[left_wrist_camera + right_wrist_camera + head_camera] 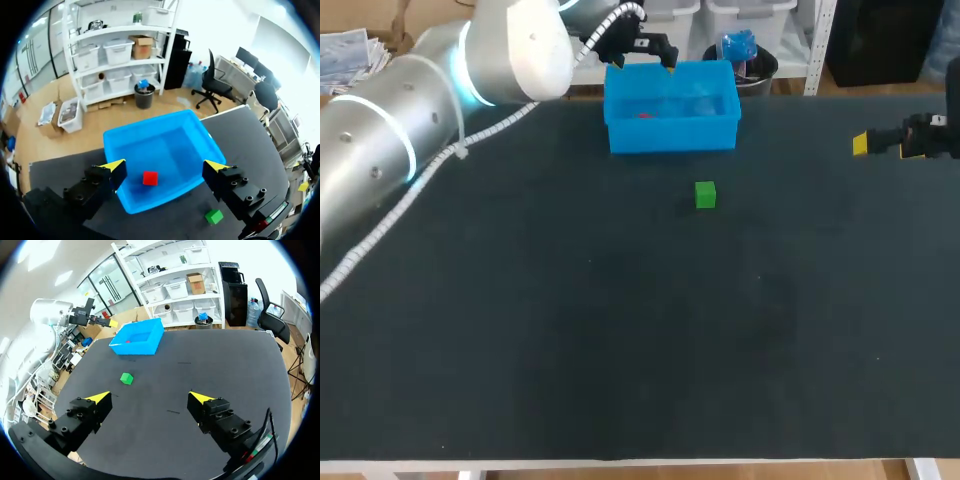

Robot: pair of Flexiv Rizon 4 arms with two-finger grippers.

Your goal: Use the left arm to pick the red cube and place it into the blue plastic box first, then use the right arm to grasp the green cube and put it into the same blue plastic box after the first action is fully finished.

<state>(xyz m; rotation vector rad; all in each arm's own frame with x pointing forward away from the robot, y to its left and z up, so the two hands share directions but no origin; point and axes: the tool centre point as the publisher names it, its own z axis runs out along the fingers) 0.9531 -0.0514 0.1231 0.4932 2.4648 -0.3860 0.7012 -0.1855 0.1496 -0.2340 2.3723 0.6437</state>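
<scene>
The left gripper (165, 167) hangs over the blue plastic box (170, 145), fingers wide apart, holding nothing. The red cube (150, 178) lies on the box floor below and between them. The first step looks finished, bar clearing the left arm. Next, the right gripper (150, 399), fingers also apart and empty, must reach the green cube (126, 378), which sits on the black table (210, 370) well ahead of its fingers. No writing is legible.

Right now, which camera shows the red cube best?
The left wrist view: the red cube lies clear inside the blue box. The head view shows only a red speck there; the right wrist view, a faint dot.
</scene>
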